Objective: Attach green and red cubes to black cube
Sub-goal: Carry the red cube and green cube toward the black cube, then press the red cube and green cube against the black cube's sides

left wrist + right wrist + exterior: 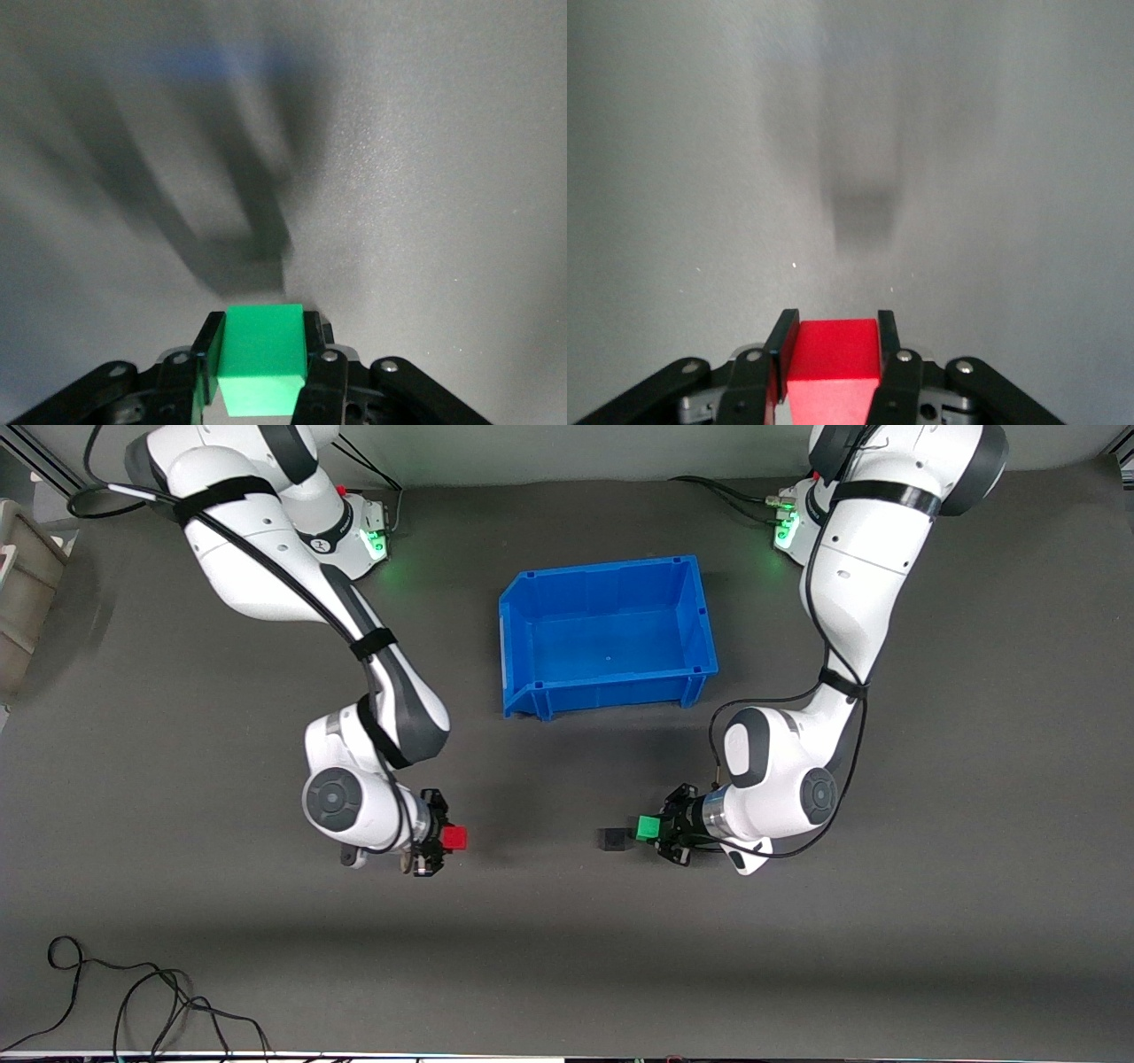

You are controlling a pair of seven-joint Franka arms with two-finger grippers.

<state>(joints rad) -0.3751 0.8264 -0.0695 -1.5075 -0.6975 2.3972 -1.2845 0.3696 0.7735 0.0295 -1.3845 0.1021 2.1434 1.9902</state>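
My left gripper is shut on a green cube, which fills the space between its black fingers in the left wrist view. A small black cube lies on the grey mat close beside the green one, toward the right arm's end of the table. My right gripper is shut on a red cube, clamped between both fingers in the right wrist view. A stretch of bare mat separates the red cube from the black cube.
An empty blue bin stands on the mat between the two arms, farther from the front camera than the cubes. Loose black cables lie near the front edge at the right arm's end. A beige container sits at that end's edge.
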